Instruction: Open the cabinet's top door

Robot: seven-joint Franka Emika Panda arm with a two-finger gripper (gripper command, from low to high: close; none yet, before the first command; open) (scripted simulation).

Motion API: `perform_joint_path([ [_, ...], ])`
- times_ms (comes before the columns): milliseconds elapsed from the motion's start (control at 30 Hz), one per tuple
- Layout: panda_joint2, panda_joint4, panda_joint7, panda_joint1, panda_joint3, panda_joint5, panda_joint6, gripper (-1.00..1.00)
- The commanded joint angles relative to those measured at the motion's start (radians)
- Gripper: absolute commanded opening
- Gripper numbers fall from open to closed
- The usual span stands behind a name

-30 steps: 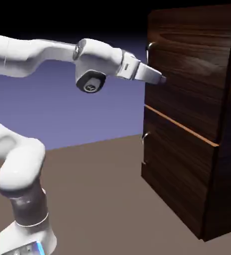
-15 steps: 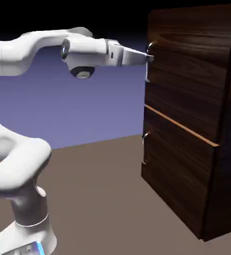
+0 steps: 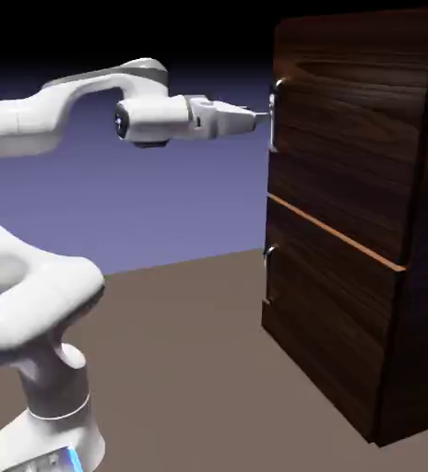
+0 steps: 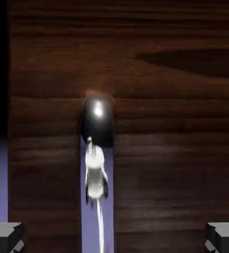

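The cabinet (image 3: pixel 347 203) stood tall and boxy at the exterior view's right, in dark walnut grain with an orange-tan edge between its two front panels. Its top door (image 3: pixel 347 129), the larger upper panel, was shut and carried an upright, shiny silver bar handle (image 3: pixel 274 115) near one side edge.

The robot's arm (image 3: pixel 29 286) is glossy white, with smooth, rounded, tube-like segments. A dark round cap with a light marking sits on the wrist (image 3: pixel 158 120). The base (image 3: pixel 47 442) carries a glowing blue strip (image 3: pixel 74 459). The gripper (image 3: pixel 265 120) tapers, and its fingertips (image 4: pixel 5 237) are grey, blocky and faceted.
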Motion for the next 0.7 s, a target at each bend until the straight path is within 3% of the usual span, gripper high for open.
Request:
perform_joint_path([
  [0,0.003,0.023,0.0,-0.038,0.016,0.007,-0.012,1.0],
  [167,0.014,0.112,0.001,-0.188,0.08,0.036,-0.061,1.0],
  [200,0.014,0.112,0.001,-0.188,0.08,0.036,-0.061,-1.0],
  [667,-0.114,-0.312,-0.088,0.283,-0.302,-0.071,-0.374,-1.0],
])
